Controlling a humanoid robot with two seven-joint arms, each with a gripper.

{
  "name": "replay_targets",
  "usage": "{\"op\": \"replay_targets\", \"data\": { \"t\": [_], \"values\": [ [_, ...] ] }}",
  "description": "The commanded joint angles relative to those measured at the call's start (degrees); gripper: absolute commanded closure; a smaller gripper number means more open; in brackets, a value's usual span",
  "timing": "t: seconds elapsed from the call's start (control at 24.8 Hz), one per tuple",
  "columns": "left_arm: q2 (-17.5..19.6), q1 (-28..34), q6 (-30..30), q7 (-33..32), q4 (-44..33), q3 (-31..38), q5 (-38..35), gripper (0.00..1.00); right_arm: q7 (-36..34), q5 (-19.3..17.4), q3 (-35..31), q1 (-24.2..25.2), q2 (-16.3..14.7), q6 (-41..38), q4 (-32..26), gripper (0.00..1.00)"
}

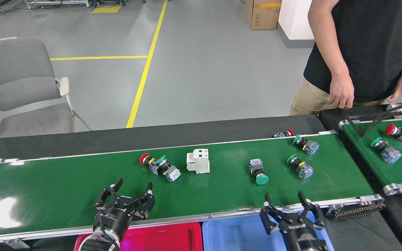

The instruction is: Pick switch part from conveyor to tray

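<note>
Both arms are up at the near edge of the conveyor [65,188] now, and both come in empty. The left gripper [133,195] hovers over the belt's near rail with its black fingers spread wide, nothing between them. The right gripper [284,200] sits just over the near rail too, fingers splayed apart, above the blue tray [236,237]; the red tray [159,237] lies beside it, to the left. Out on the green belt, a red-capped switch part [147,159] lies touching a green-capped switch part [166,168], and just right of that pair stands a white breaker block [198,161]. Farther right lies a green mushroom button [258,171] on its side, cap towards the robot, then another green button switch [300,166], and one green and one red up by the far rail. A person [361,48] in a black shirt stands at the far right corner, one hand [341,93] hanging by the belt's end.
</note>
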Motion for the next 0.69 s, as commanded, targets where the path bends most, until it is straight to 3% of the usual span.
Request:
{"op": "replay_targets", "data": {
  "t": [0.0, 0.2, 0.24, 0.32, 0.4, 0.53, 0.65],
  "values": [
    [-0.39, -1.1, 0.15, 0.1, -0.46, -1.15, -0.17, 0.0, 0.85, 0.03, 2.74, -3.52, 0.38, 2.4, 3.32, 0.01],
    [-1.18, -4.7, 0.15, -0.16, 3.32, -1.5, -0.17, 0.0, 0.93, -0.15, 5.64, -10.64, 3.98, 5.21, 12.98, 0.02],
    [-1.18, -5.67, 0.15, -0.16, 4.46, -1.5, -0.17, 0.0, 0.85, -0.15, 5.73, -11.61, 4.33, 5.74, 14.57, 0.09],
    [-1.18, -7.6, 0.15, -0.16, 6.66, -1.5, -0.17, 0.0, 1.02, -0.15, 6.52, -12.92, 3.98, 5.65, 16.15, 0.46],
    [-1.18, -8.31, 0.15, -0.16, 7.71, -1.32, -0.17, 0.0, 1.29, -0.15, 7.58, -13.54, 3.54, 5.21, 16.68, 0.72],
    [-1.18, -8.31, 0.06, -0.16, 7.8, -1.41, -0.17, 0.0, 1.99, -0.59, 7.75, -13.98, 2.93, 4.42, 16.85, 0.86],
    [-1.18, -8.31, 0.06, -0.16, 8.33, -1.32, -0.08, 0.0, 2.08, -0.68, 7.66, -14.15, 2.93, 1.52, 16.59, 0.92]
  ]
}}
